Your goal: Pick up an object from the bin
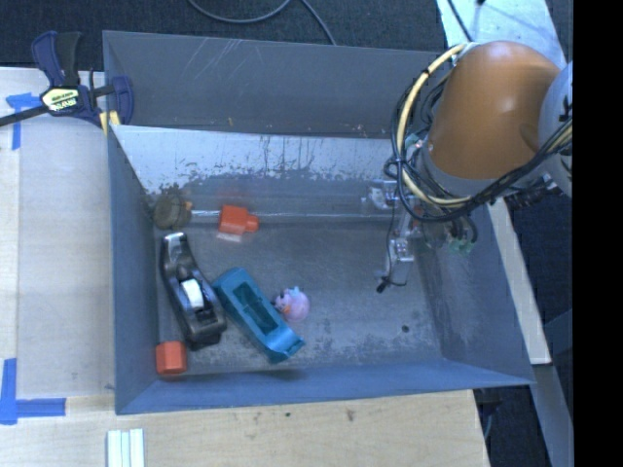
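My gripper point(397, 256) hangs under the orange-domed wrist over bare bin floor in the right half of the bin, with nothing seen in it. The nearest loose thing is a small pink toy point(293, 305), well to its left. Touching that toy on its left lies a blue oblong object point(256, 315), set diagonally. A black tape dispenser point(192, 296) with a white roll lies just left of the blue object.
An orange block point(237, 221) and a brownish lump point(171, 205) lie by the back wall at the left. A small red-orange cube point(170, 358) sits in the front left corner. Cables hang round the wrist.
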